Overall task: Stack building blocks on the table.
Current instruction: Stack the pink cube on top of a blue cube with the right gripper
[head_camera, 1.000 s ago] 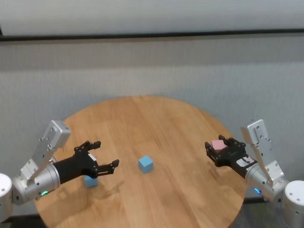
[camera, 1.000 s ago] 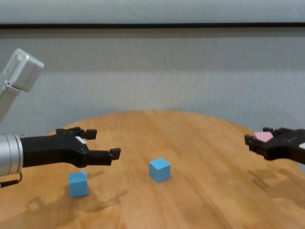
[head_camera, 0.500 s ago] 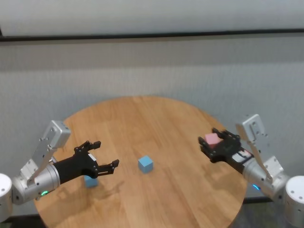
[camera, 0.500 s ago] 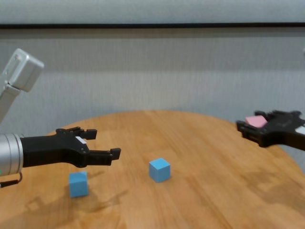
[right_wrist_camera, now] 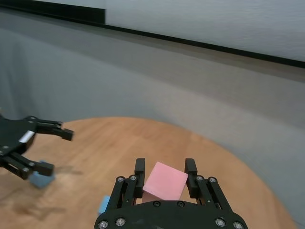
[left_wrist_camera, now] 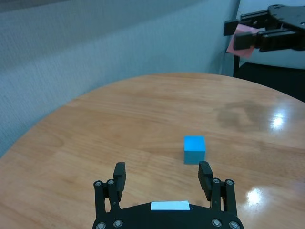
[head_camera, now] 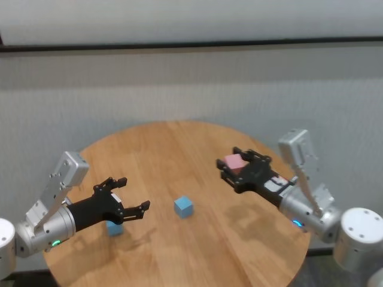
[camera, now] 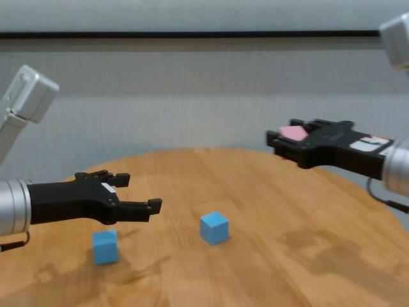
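Note:
My right gripper [head_camera: 230, 165] is shut on the pale pink block [head_camera: 233, 161] and holds it in the air over the right half of the round wooden table [head_camera: 179, 149]. The pink block also shows in the right wrist view [right_wrist_camera: 165, 182] and the chest view [camera: 293, 132]. One light blue block [head_camera: 184, 206] sits near the table's middle, left of and below the pink one. My left gripper [head_camera: 134, 192] is open and empty, hovering over the table's left side. The second light blue block [head_camera: 114, 228] lies on the table beneath it, partly hidden.
A grey wall runs behind the table. The table's far half [camera: 211, 166] and its front right part [camera: 319, 256] are bare wood. The table's rim lies close behind each arm.
My right gripper has carried the pink block leftward and higher, from the table's right edge toward its middle. The left arm and both blue blocks have not moved.

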You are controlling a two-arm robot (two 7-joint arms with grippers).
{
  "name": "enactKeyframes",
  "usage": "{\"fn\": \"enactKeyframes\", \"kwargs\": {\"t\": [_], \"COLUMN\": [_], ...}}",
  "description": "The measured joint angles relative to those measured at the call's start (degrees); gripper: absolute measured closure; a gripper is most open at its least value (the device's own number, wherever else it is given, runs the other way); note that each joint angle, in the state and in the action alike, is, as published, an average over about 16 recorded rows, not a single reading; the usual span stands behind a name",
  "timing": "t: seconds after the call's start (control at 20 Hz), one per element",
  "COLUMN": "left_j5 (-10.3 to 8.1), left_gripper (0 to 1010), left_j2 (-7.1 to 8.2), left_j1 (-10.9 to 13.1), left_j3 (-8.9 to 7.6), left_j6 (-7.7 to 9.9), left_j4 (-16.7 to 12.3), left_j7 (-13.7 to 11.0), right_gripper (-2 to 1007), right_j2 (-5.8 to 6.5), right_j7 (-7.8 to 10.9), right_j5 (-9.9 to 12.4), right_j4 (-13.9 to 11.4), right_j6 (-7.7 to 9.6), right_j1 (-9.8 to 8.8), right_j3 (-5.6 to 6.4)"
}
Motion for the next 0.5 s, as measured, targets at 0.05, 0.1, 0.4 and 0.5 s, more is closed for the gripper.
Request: {"fn": "enactKeyframes", "kwargs": {"t": [0.05,0.1,0.4,0.5], "left_j5": [0.0,0.0,0.0,0.0], "left_gripper": [8,8,8,8], "left_j2": [0.0,0.0,0.0,0.0], "left_j1": [0.0,0.0,0.0,0.0], "left_j3": [0.0,0.0,0.0,0.0], "left_j6": [0.0,0.0,0.0,0.0], "left_j4": [0.0,0.0,0.0,0.0], "left_j7": [0.0,0.0,0.0,0.0], "right_gripper": [515,515,515,515], "right_j2": [-0.36,-0.73,-2.83,-3.46], "right_j7": [0.42,0.8,1.56,1.34], "right_j5": [0.21,0.38,-0.32,-1.05], "right_j4": [0.58,1.21,5.92,7.48], "right_j6": [-0.2,-0.39,-0.59,-0.29], "right_j1": [0.56,1.14,4.8,5.88], "right_j3": [-0.51,-1.03,-4.6,-5.81]}}
